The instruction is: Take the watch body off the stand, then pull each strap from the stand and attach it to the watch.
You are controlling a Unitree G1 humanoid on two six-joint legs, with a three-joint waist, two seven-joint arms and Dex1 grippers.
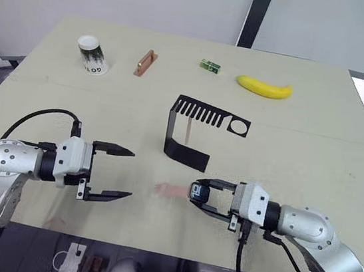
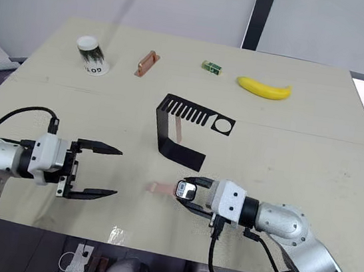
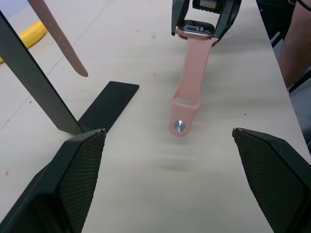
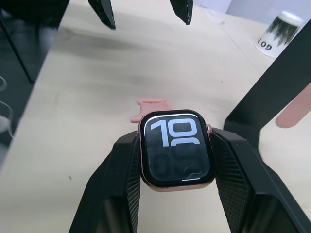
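My right gripper (image 1: 199, 195) is shut on the watch body (image 4: 177, 151), low over the table near its front edge. One pink strap (image 3: 188, 87) is joined to the watch and sticks out in the air above the table toward my left gripper. The other pink strap (image 2: 178, 131) still hangs from the slotted top of the black stand (image 1: 197, 119) at the table's middle. My left gripper (image 1: 111, 172) is open, level with the table, a short way left of the joined strap's free end.
Along the table's far side stand a paper cup (image 1: 92, 54), a copper-brown block (image 1: 145, 62), a small green box (image 1: 210, 64) and a banana (image 1: 264, 87). The table's front edge runs just below both grippers.
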